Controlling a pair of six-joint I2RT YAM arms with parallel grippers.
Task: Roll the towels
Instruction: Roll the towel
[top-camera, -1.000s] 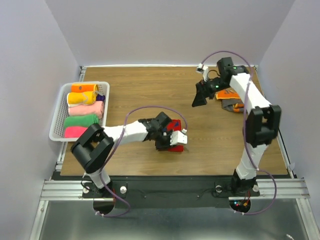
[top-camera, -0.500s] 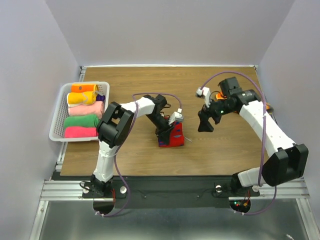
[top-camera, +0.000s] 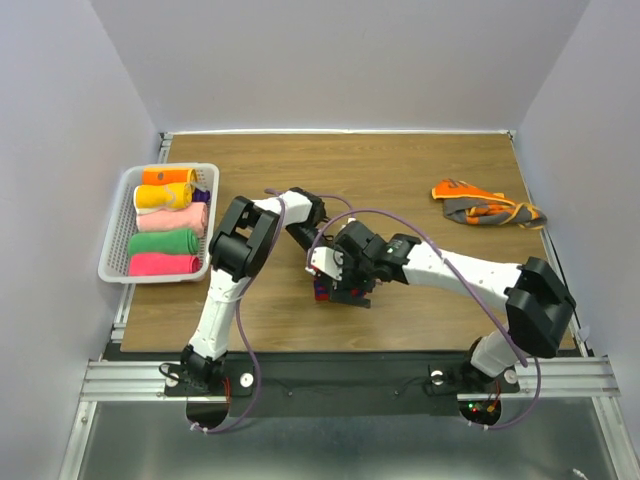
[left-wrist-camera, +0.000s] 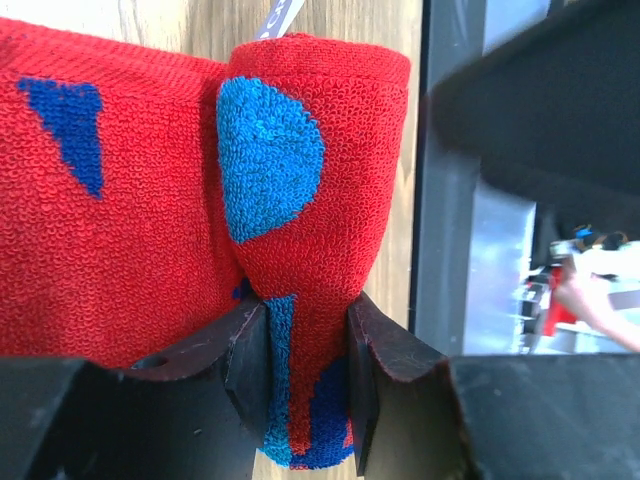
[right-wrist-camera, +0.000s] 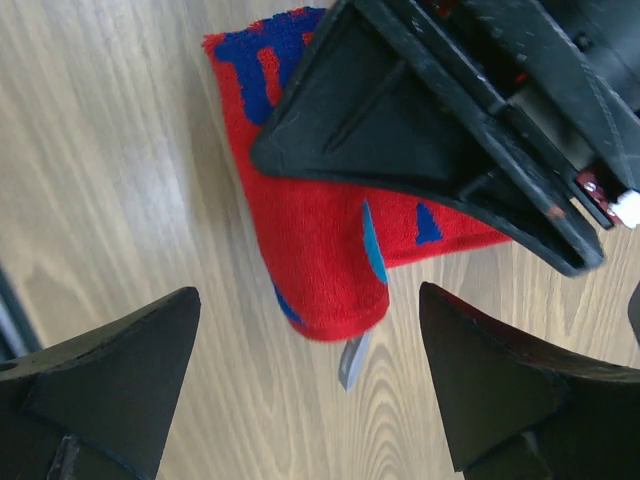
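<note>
The wooden table (top-camera: 400, 170) carries a white basket (top-camera: 113, 228) at the far left packed with rolled towels (top-camera: 165, 225), and an orange and grey towel (top-camera: 485, 203) lies crumpled at the far right. Near the middle lies the red towel (right-wrist-camera: 310, 250) with blue patches, partly rolled. My left tool (left-wrist-camera: 305, 320) is pinched tight on the end of its roll, while my right tool (right-wrist-camera: 307, 295) hangs just above it, spread wide and holding nothing.

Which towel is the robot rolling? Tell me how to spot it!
Look at the middle of the wooden table. A half-rolled towel there is pinched in the left claw. It is the only red one with blue patches.
</note>
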